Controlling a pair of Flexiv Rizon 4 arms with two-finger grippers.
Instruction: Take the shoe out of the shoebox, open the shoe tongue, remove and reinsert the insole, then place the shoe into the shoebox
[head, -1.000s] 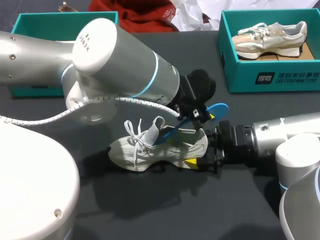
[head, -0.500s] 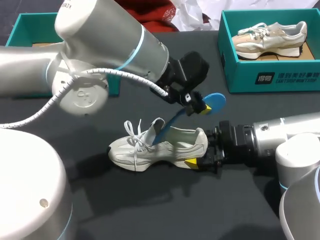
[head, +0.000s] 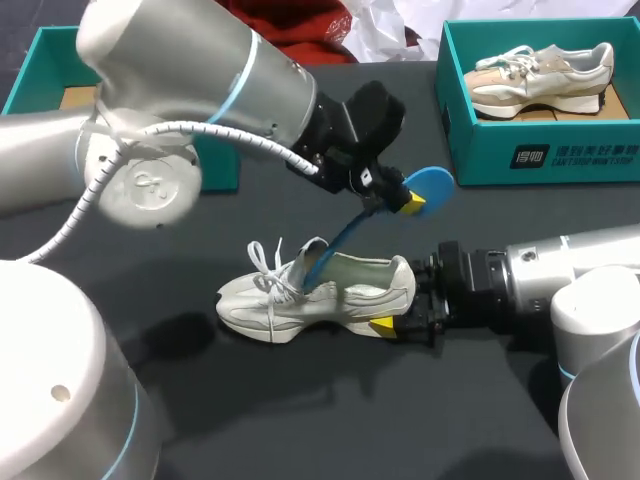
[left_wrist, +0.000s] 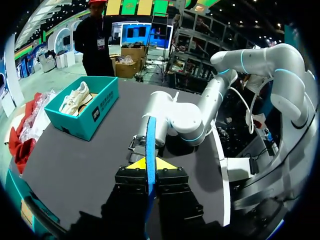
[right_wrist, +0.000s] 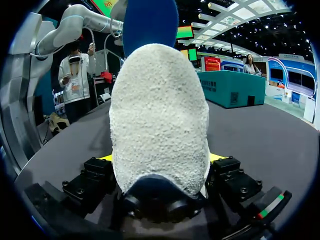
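The white shoe (head: 290, 300) lies on its sole at the middle of the table (head: 330, 420), toe toward 9 o'clock, its heel squeezed by the right gripper (head: 403, 305) at its 3 o'clock, a finger on each side. At the shoe's 1 o'clock, the left gripper (head: 405, 198) pinches the blue insole (head: 430, 185) near its rounded end. The insole slants down toward 7 o'clock, and its far tip seems to sit inside the shoe's opening, though that end is hard to see.
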